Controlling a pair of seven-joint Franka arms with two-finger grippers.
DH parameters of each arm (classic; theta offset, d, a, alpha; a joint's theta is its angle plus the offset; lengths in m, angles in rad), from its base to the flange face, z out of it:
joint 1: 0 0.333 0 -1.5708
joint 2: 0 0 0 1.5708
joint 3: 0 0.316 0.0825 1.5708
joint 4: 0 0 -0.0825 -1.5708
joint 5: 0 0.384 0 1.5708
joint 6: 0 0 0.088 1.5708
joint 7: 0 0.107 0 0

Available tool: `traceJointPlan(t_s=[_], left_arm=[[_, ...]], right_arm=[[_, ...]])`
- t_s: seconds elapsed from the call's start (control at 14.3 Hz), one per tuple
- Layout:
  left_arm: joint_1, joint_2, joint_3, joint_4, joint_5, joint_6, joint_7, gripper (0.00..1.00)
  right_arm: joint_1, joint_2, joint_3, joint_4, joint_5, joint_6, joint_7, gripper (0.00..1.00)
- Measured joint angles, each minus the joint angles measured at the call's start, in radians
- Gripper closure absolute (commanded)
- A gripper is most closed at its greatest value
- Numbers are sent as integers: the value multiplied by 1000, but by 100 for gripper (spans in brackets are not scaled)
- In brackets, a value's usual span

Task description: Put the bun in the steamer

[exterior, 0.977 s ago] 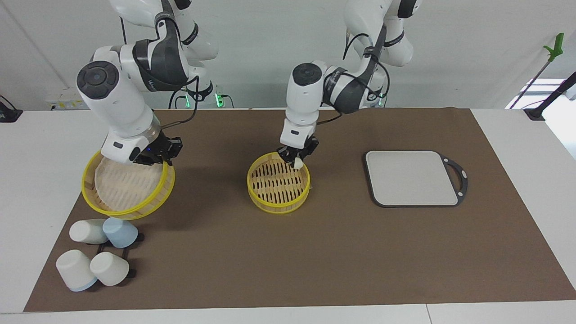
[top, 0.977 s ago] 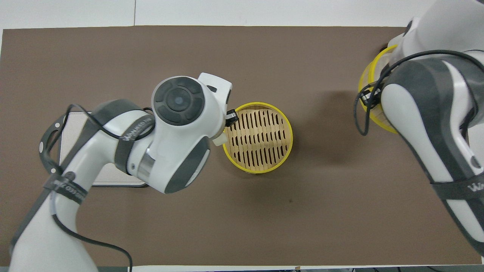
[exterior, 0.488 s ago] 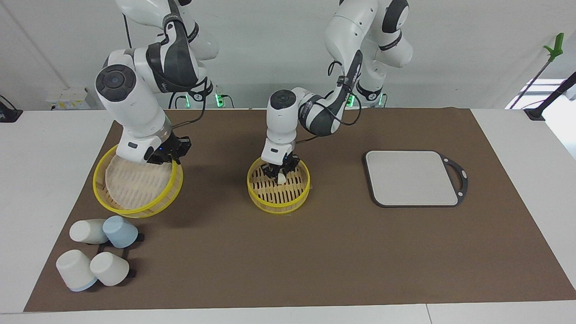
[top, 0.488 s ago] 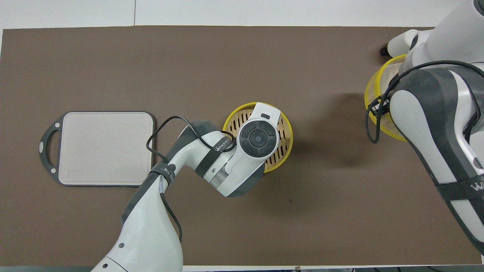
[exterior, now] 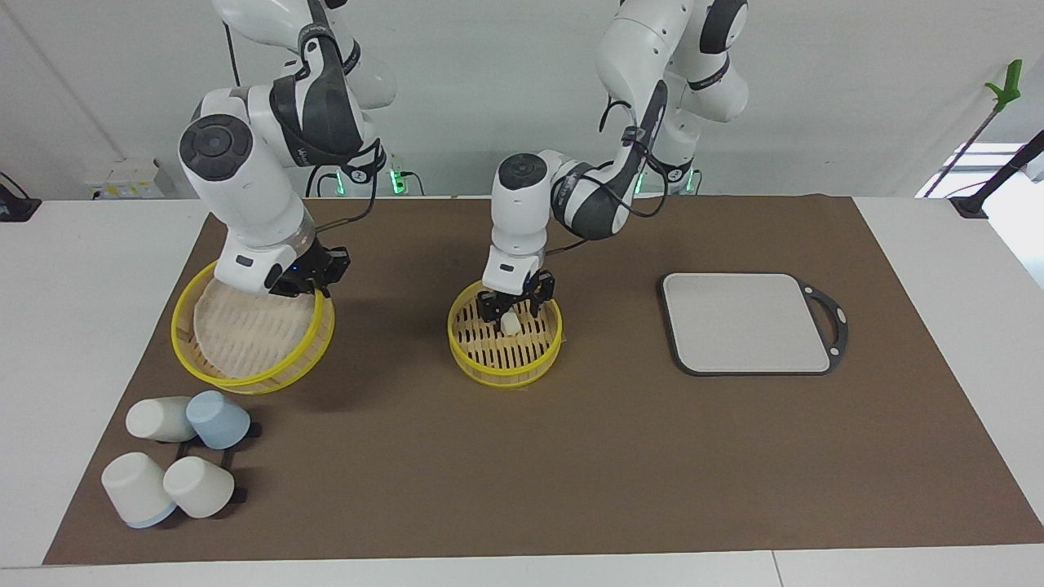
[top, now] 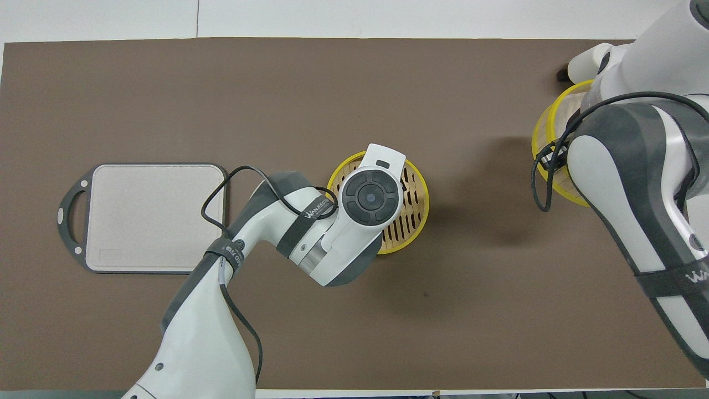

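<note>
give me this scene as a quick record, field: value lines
bun: lying on the slats inside the steamer base
left tool: open, fingers either side of the bun, over the base
right tool: shut on the rim of the lid, held tilted toward the right arm's end
board: flat on the mat, toward the left arm's end
cups: four, clustered farther from the robots than the lid

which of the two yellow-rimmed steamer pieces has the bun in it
The steamer basket at mid-table, under the left gripper, holds the bun; the lid gripped by the right gripper doesn't.
</note>
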Motion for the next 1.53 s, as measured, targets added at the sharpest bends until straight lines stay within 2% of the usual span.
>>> traceJointPlan(t_s=[0.14,0.28,0.49,0.63,0.77,0.98,1.53], left_arm=[[58,-84,2,3,-10,-107,14,0],[147,-185,5,5,-29,-234,117,0],[338,-316,11,3,-46,-423,439,0],[465,-365,15,1,-52,-489,662,0],[552,-386,20,0,-56,-515,822,0],[613,-393,20,0,-57,-533,957,0],[647,-404,19,13,-57,-576,1040,0]], right_arm=[[15,-1,15,0,12,26,58,100],[83,-1,25,-1,30,85,174,100],[250,7,32,-8,41,184,423,100],[363,39,35,-18,43,290,594,100],[442,89,36,-25,43,390,702,100],[473,144,34,-27,43,437,742,100],[539,179,30,-60,37,511,846,100]])
